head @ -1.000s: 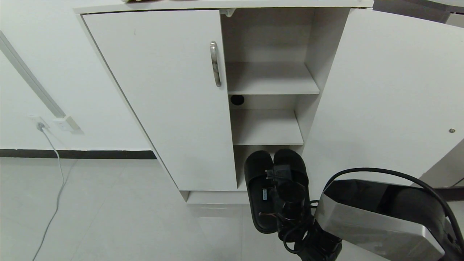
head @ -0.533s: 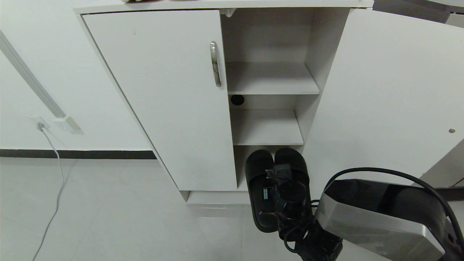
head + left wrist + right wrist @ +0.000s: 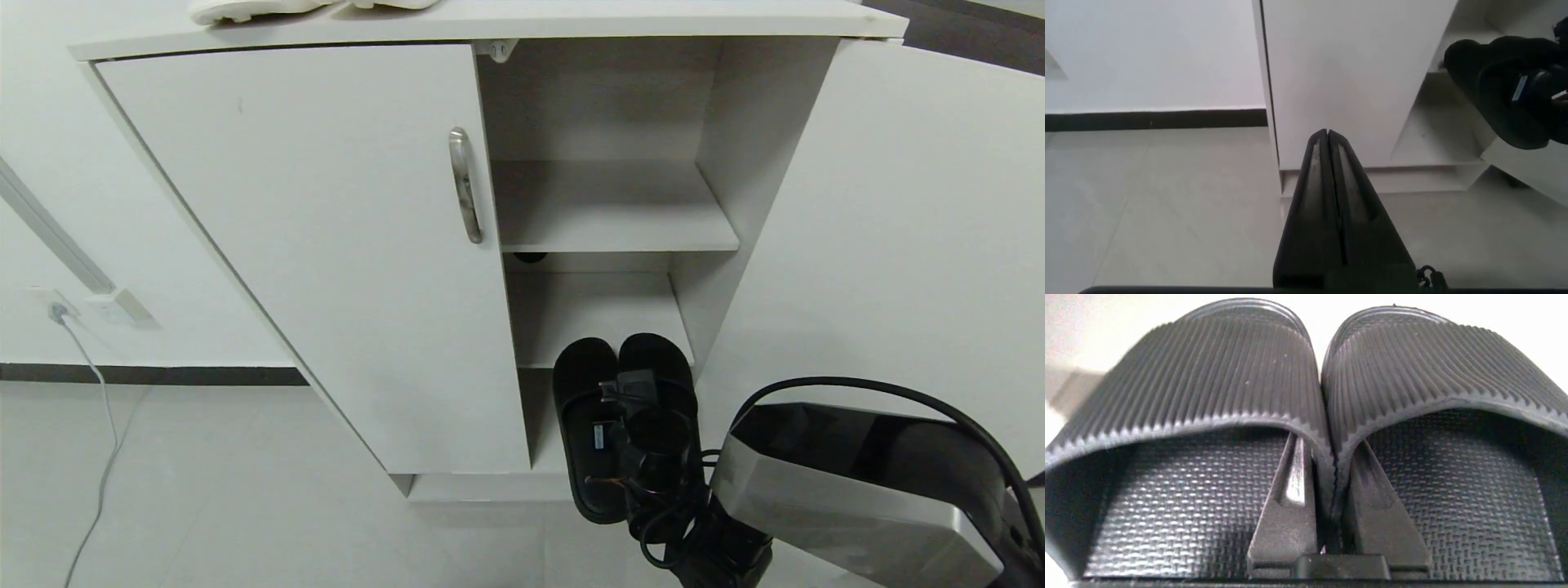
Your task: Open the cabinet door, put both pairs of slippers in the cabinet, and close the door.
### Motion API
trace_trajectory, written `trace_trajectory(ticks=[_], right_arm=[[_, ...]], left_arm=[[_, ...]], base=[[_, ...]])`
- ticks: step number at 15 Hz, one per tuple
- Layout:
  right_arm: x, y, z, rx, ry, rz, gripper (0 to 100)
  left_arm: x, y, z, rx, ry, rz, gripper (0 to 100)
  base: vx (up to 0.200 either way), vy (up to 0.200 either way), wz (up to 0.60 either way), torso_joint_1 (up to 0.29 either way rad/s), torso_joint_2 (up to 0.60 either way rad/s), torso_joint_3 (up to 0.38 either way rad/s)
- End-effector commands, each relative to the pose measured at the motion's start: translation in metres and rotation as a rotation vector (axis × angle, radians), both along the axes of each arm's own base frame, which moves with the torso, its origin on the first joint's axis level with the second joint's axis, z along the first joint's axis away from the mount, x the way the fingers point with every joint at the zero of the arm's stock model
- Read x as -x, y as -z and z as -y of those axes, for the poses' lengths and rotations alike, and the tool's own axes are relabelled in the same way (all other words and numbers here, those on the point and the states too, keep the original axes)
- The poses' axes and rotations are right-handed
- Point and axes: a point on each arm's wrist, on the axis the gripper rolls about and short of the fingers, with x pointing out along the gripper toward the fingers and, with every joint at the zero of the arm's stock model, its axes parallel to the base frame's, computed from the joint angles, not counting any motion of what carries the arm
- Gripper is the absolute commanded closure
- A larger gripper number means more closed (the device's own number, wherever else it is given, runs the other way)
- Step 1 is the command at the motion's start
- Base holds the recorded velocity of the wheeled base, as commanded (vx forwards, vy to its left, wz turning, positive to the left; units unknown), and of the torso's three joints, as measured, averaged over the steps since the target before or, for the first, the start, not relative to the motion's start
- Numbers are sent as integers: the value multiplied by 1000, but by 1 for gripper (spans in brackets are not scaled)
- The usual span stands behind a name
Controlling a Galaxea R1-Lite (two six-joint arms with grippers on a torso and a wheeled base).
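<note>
right gripper pinches the black slippers by their inner walls, before the lower shelf of the open cabinet; left gripper pressed together beside it; white slippers on top

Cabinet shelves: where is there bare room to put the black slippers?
The upper shelf and the middle shelf are both bare, between the shut left door and the cabinet's right wall. The bottom compartment looks bare too. The cabinet top is crowded on the left by white slippers. The black slippers hang before the lowest opening.
</note>
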Motion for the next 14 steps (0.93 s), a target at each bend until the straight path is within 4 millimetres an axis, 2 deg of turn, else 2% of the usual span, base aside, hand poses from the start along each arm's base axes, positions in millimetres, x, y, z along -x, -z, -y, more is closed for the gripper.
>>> trace_trajectory(ticks=[1,4,8,14], right_arm=[[0,1,0,4,0,-3,100],[-9,1,1,11,9,-23,100],[-33,-6,-6,5,23,-37,100],[-86,-20,-9,-73,21,-83,100]], left_arm=[[0,0,0,-2,0,-3,100],[0,0,0,0,-1,-3,100],[0,0,0,0,-4,-3,100],[0,0,0,0,-4,-3,100]], base=[[0,0,0,0,0,0],[0,0,0,0,0,0],[0,0,0,0,0,0],[0,0,0,0,0,0]])
